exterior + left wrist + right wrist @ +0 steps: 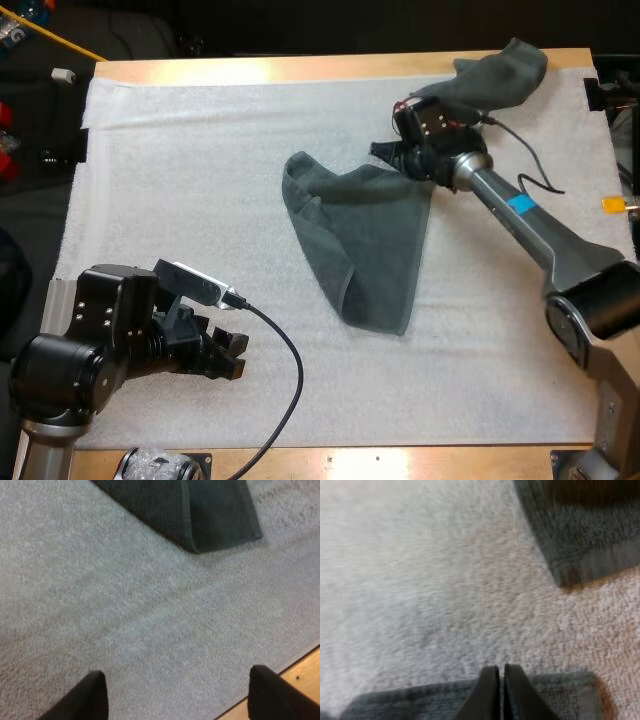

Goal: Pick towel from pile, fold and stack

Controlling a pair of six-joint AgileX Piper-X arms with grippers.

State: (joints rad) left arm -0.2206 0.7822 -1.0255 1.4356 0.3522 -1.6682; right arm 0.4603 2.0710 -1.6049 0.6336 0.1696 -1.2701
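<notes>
Left gripper (228,355) high over the near-left of the white mat (180,180), fingers (90,695) wide apart, holding nothing. Wooden table (400,460) edge just beside it. Bare mat between it and the towel (370,240).

Towel is mid-mat: dark grey-green, flattened into a rough triangle, near tip pointing at the front edge, left lobe bunched.

Right gripper (388,153) pinched closed on its far corner hem.

Crumpled towel (495,75) at the far-right mat edge, behind the right arm.

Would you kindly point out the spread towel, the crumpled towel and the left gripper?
spread towel (372,240): high view, its middle.
crumpled towel (495,80): high view, its middle.
left gripper (238,357): high view, between its fingertips.
</notes>
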